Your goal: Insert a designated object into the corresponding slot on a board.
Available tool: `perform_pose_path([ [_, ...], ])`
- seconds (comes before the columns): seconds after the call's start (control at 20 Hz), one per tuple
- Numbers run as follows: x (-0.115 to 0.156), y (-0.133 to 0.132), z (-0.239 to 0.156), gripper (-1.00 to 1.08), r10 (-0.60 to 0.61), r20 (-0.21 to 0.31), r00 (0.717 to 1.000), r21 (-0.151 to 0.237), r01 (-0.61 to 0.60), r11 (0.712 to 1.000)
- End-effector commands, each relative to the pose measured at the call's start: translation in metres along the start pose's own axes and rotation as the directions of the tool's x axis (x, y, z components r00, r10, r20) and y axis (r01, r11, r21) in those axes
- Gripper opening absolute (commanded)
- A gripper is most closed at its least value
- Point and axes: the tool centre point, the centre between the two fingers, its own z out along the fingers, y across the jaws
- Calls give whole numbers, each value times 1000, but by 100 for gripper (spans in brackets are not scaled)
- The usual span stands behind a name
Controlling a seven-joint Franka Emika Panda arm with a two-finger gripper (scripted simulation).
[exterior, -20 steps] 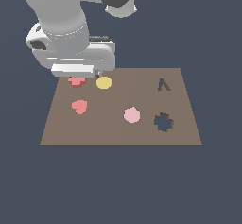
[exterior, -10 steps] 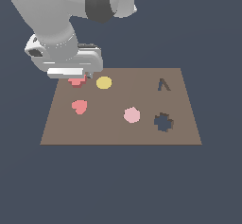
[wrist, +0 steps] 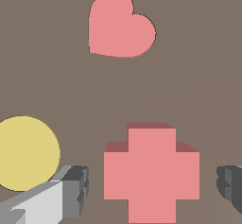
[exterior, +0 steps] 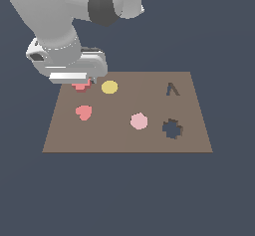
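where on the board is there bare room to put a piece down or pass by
Bare patches on the board: the front strip below the heart, pink piece and slot; and the middle back, between the yellow disc and the triangular cut-out. Crowded: the back corner on the exterior view's left, where the open gripper straddles the cross beside the disc.

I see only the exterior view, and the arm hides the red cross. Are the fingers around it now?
Observer: Yes. In the wrist view the cross lies between the two fingers, with a gap on each side, so they are open and not touching it.
Operator: Is the yellow disc in the way?
Observer: The yellow disc lies close beside one finger, outside the pair; I cannot tell whether they touch.
Operator: And the heart?
Observer: The heart lies apart from the cross, with bare board between them.
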Motion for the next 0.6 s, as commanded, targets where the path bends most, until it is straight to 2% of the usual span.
perform_pose_path([
  [0.0,0,0,3,100,0,1,1000,0,0,1000],
  [0.4,0,-1,19,100,0,0,1000,0,0,1000],
  [0.45,0,-1,19,-100,0,0,1000,0,0,1000],
  [0.55,0,-1,19,-100,0,0,1000,0,0,1000],
])
